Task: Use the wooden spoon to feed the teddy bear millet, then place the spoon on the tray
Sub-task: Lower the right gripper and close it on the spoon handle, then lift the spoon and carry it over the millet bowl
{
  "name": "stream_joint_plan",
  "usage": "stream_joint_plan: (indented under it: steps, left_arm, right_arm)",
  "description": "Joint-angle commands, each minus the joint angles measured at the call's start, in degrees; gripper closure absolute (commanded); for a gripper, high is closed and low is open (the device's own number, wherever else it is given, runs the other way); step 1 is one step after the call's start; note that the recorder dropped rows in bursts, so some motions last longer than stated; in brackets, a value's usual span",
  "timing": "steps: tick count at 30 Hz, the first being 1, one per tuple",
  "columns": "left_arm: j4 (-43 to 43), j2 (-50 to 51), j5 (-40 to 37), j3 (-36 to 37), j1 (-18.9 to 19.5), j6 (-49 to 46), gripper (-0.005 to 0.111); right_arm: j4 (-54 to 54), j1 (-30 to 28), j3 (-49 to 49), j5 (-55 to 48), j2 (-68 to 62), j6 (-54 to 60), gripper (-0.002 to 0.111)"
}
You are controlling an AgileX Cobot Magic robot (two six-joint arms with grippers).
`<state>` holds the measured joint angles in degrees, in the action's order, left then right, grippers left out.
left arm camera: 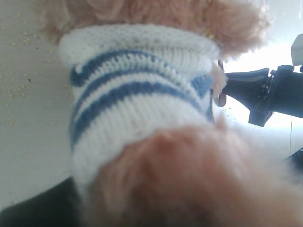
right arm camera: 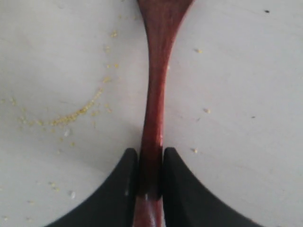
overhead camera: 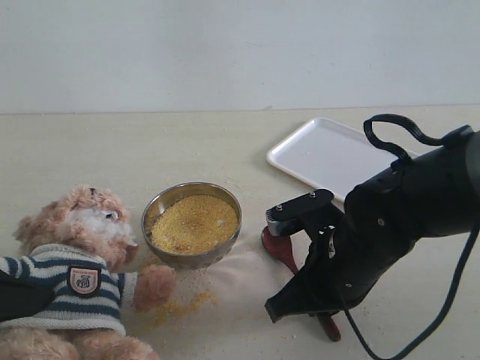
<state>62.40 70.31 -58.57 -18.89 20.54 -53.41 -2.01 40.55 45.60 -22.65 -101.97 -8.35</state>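
Item: wooden spoon [overhead camera: 279,246], dark red, glossy, lying flat on the tabletop [overhead camera: 150,150] at lower centre-right of the exterior view, its head just beside the steel bowl [overhead camera: 161,202]. Holder: right gripper [right arm camera: 150,165], fingers [right arm camera: 118,189] clamped on the slim handle toward its tail, with the handle's end showing beyond them. Left gripper [overhead camera: 16,296]: a dark shape at the left edge against the teddy bear [overhead camera: 82,277]; its fingers are partly apart. Contents: millet [overhead camera: 193,223] heaped in the bowl, and spilled grains [overhead camera: 180,306] near the bear's paw. The tray [overhead camera: 322,154] lies bare at upper right, well apart from the bear. Hazards, as judged: the narrow polished handle may swivel or slide between the fingers once the head carries grain, since the hold sits far from the head. A careless lift may knock the nearby bowl. A tilted or jerky carry toward the white muzzle would likely shed more grain. The reclining bear may shift if prodded.
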Motion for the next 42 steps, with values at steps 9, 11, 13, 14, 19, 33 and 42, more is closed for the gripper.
stream_joint_plan:
  steps: [9, 11, 13, 14, 19, 33, 42]
  left_arm:
    - [0.77, 0.2, -0.79, -0.31, 0.18, -0.22, 0.102]
    - [0.77, 0.2, -0.79, -0.31, 0.18, -0.22, 0.102]
    - [0.77, 0.2, -0.79, -0.31, 0.18, -0.22, 0.102]
    - [0.77, 0.2, -0.79, -0.31, 0.18, -0.22, 0.102]
    - [0.77, 0.2, -0.79, -0.31, 0.18, -0.22, 0.102]
    - [0.77, 0.2, -0.79, -0.31, 0.18, -0.22, 0.102]
    - [0.77, 0.2, -0.79, -0.31, 0.18, -0.22, 0.102]
  right_arm:
    - [14.34, -0.04, 0.17, -5.0, 5.5, -7.17, 0.101]
    - [21.22, -0.04, 0.17, -6.83, 9.29, -8.63, 0.101]
    - [25.13, -0.04, 0.3, -9.47, 13.25, -7.69, 0.101]
    - [26.05, -0.04, 0.55, -11.07, 14.79, -6.87, 0.101]
    - [27.87, 2.44, 4.69, -21.47, 20.31, 3.07, 0.101]
    - [54.19, 22.28, 23.25, -44.55, 5.3, 4.92, 0.101]
    - [61.51, 25.23, 23.81, -45.74, -4.7, 5.41, 0.101]
